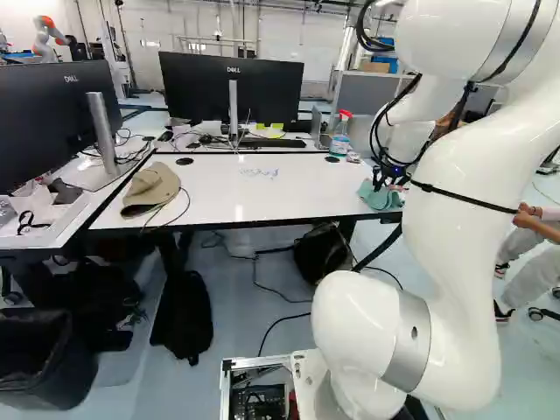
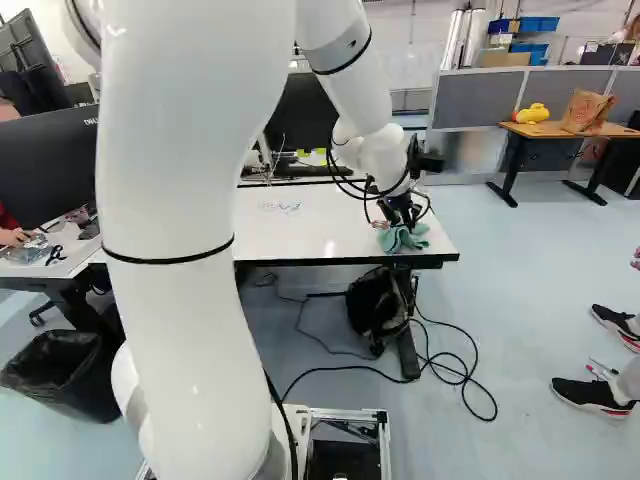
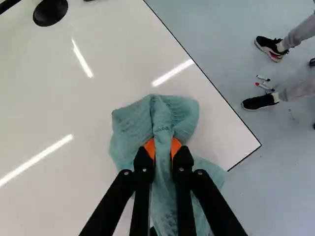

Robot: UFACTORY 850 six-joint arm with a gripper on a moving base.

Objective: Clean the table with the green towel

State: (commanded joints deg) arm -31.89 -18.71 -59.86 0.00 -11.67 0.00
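Note:
My gripper point(image 2: 400, 206) is low over the right end of the white table point(image 2: 330, 225) in the right base view. The wrist view shows the gripper point(image 3: 163, 150) shut on the green towel point(image 3: 130, 125), a fold of cloth pinched between both orange pads. The towel spreads out ahead of and beneath the fingers, near the table's corner. Blue scribbled marks point(image 1: 260, 172) lie on the tabletop, mid-table in the left base view, well away from the towel.
A cap point(image 1: 150, 189) lies on the table's left part, its cable beside it. A spray bottle point(image 1: 339, 136) and monitors point(image 1: 232, 87) stand behind. A backpack point(image 2: 378, 303) is under the table. Another robot point(image 1: 48, 37) stands far back. People are at the right.

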